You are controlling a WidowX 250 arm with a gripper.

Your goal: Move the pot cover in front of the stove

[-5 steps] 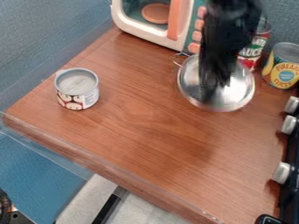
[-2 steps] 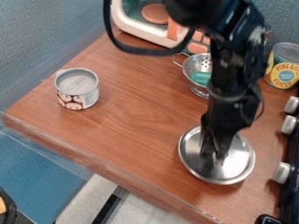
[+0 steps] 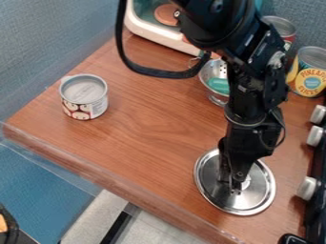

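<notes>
With lid (image 3: 259,194) lying at 5 o'clock before the stove (image 3: 316,206), I judge placement nearly done, gripper (image 3: 233,188) closed at its knob, release and retreat left.

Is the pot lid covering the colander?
No, the pot lid lies on the wooden counter, apart from the colander.

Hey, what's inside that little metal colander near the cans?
Something teal sits in the colander. The robot arm covers the colander's right side in the picture, so I can't tell what else is in there.
</notes>
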